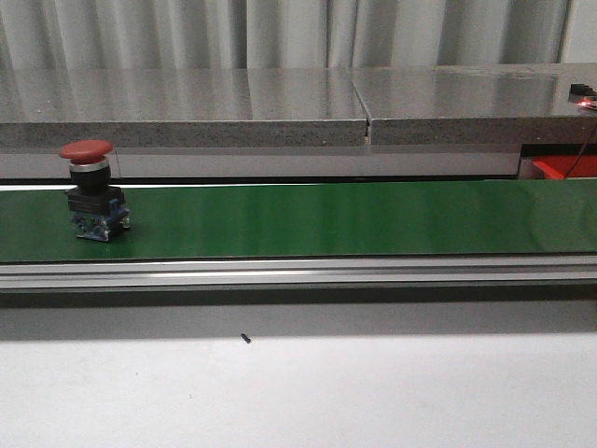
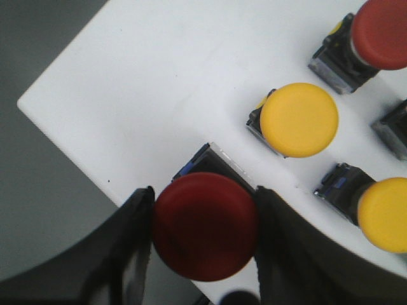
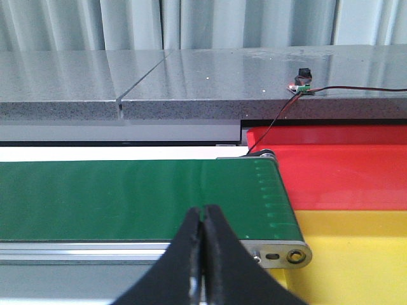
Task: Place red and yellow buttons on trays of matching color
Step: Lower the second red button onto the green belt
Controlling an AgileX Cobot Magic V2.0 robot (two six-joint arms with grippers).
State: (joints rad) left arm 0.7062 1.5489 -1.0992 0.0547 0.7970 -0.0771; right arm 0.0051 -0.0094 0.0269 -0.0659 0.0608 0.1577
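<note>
In the left wrist view my left gripper [image 2: 203, 192] is shut on the cap of a red button [image 2: 205, 232], with one black finger against each side. Its base [image 2: 202, 162] is near the corner of a white table [image 2: 146, 95]. Two yellow buttons [image 2: 299, 119] [image 2: 385, 215] and another red button [image 2: 381, 32] stand further along the table. In the front view a separate red button [image 1: 91, 189] stands upright on the green conveyor belt [image 1: 326, 219] at the left. My right gripper [image 3: 203, 211] is shut and empty over the belt's end, beside the red tray [image 3: 343, 171] and yellow tray [image 3: 362, 254].
A grey stone ledge [image 1: 280, 107] runs behind the belt. A small sensor with a red light and wire [image 3: 300, 84] sits on it above the red tray. The belt's aluminium rail [image 1: 298, 273] lies along the near side. A dark button base [image 2: 395, 127] shows at the view's edge.
</note>
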